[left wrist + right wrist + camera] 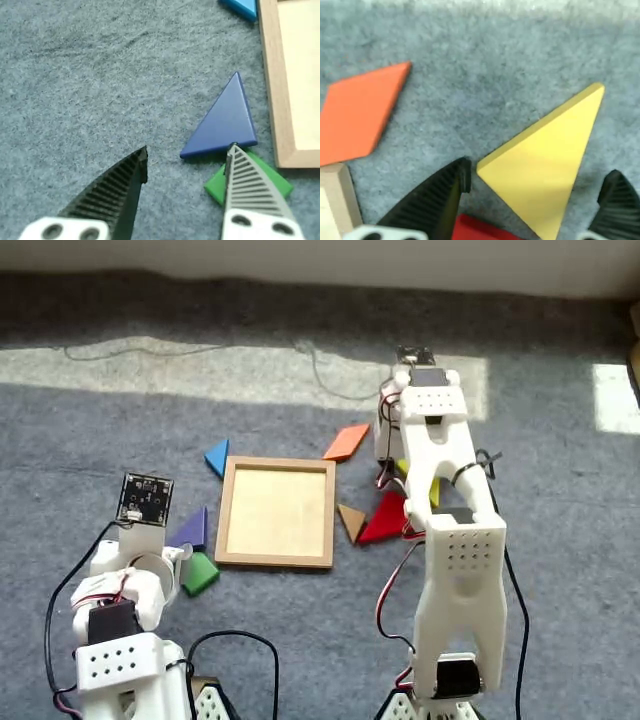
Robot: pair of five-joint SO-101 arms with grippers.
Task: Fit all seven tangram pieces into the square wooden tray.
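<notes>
The square wooden tray [275,512] lies empty between the arms. Pieces lie around it: a small blue triangle [217,457], an orange parallelogram [346,442], a dark blue triangle [190,530], a green piece [200,573], a brown triangle [351,521] and a red triangle [385,518]. My left gripper [188,149] is open low over the carpet, one fingertip at the dark blue triangle [225,122] and the green piece [220,185]. My right gripper [540,169] is open astride the yellow triangle [545,170], with the red piece [475,229] beneath and the orange parallelogram [357,112] nearby.
Grey carpet covers the floor, with a sunlit band at the back. Cables trail from both arm bases. The tray's rim [270,75] runs close beside the left gripper, and its corner [340,190] lies near the right one. Open carpet lies left of the dark blue triangle.
</notes>
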